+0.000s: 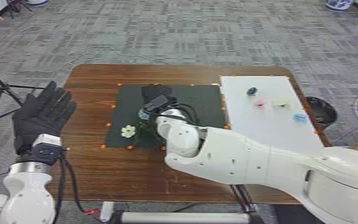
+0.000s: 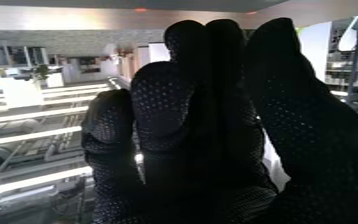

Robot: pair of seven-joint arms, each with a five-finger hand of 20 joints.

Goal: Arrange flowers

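Observation:
In the head view, my right hand (image 1: 157,94) is over the black mat (image 1: 209,104), its dark glove hard to separate from the mat. A small light-blue object (image 1: 143,114) is partly hidden beside my right wrist. Nearer the mat's front left is a white flower (image 1: 128,131), apart from my right hand, with dark greenery between it and the forearm. My left hand (image 1: 42,116) stands open off the table's left side. In the right wrist view, my right hand (image 2: 206,115) has bunched fingers, and they hide the blue flower held by its stem.
On the right, a white board (image 1: 269,125) carries a dark green piece (image 1: 252,91), a pink piece (image 1: 259,103), a pale yellow piece (image 1: 281,102) and a blue piece (image 1: 300,117). Orange dots edge mat and board. A black bin (image 1: 321,112) stands beyond the table's right edge.

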